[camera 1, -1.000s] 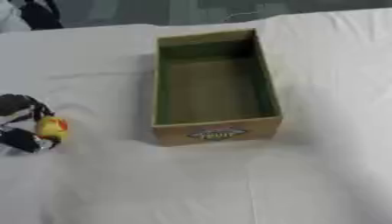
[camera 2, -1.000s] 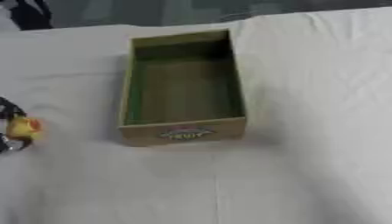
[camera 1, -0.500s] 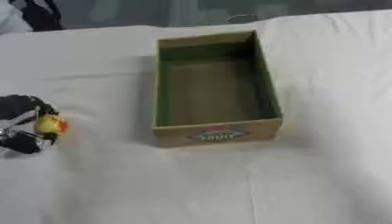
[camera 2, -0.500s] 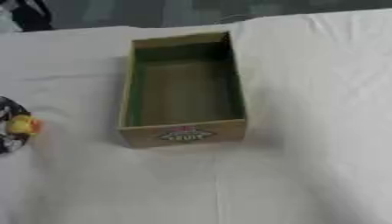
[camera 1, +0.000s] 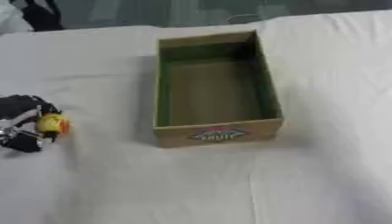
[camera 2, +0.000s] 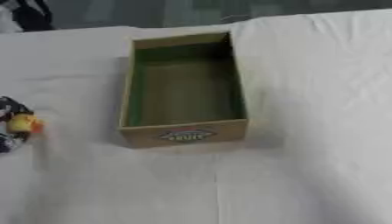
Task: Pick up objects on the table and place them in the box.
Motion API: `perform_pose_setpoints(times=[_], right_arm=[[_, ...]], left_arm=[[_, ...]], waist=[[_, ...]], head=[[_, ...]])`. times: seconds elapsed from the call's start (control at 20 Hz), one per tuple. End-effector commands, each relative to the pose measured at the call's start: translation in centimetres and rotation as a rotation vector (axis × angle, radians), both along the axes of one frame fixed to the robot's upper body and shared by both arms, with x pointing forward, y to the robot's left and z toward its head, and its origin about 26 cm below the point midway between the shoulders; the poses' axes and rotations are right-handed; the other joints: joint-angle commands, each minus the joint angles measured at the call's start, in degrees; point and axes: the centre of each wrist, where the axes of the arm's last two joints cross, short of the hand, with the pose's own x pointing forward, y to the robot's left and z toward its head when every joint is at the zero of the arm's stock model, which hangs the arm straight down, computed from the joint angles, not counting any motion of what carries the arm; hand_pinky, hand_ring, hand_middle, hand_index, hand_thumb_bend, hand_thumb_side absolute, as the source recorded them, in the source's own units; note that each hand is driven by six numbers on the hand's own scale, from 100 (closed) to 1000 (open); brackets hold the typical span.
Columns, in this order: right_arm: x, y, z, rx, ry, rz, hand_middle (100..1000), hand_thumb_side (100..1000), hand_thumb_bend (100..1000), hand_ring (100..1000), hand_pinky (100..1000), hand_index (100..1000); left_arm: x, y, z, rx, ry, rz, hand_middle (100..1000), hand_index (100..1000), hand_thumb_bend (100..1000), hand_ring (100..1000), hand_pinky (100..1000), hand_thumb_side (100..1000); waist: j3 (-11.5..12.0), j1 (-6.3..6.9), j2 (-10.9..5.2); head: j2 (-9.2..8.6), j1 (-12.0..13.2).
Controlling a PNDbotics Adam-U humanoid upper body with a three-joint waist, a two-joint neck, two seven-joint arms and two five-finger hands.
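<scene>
A brown cardboard box (camera 1: 217,131) with a green inner lining and a label on its front wall stands open in the middle of the white-covered table; nothing shows inside it. At the far left my left hand (camera 1: 21,121) is curled round a small yellow and orange object (camera 1: 53,123), just above the cloth and well left of the box. The object's shape is partly hidden by my fingers. My right hand shows in neither view.
The white tablecloth (camera 1: 321,166) spreads wrinkled around the box. A dark shape (camera 1: 34,15) lies past the table's far left edge, with a dim background behind it.
My left hand with the yellow object has shifted slightly. The box has stayed where it was.
</scene>
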Motion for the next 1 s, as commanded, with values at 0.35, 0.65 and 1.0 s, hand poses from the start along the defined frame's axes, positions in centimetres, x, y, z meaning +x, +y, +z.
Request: perform_pose_setpoints(times=[0.35, 0.65, 1.0], right_arm=[[-0.4, -0.1, 0.9, -0.017, -0.026, 0.003, 753, 911, 100, 775, 764, 848], [-0.3, -0.1, 0.9, -0.017, -0.022, 0.009, 753, 909, 100, 775, 764, 848], [-0.4, -0.1, 0.8, -0.015, -0.018, 0.014, 752, 909, 100, 774, 764, 848]], left_arm=[[-1.4, -0.8, 5.5, 0.018, -0.177, -0.058, 572, 773, 100, 632, 468, 221], [-2.2, -4.0, 9.8, 0.009, -0.299, -0.148, 566, 766, 100, 626, 469, 250], [-2.5, -7.9, 13.8, -0.028, -0.400, -0.265, 562, 761, 100, 620, 457, 271]], waist=[[0.4, -0.12, -2.23], [0.3, 0.24, -3.00], [-0.2, 0.72, -3.88]], head=[[0.17, -0.3], [0.83, 0.0], [1.45, 0.1]])
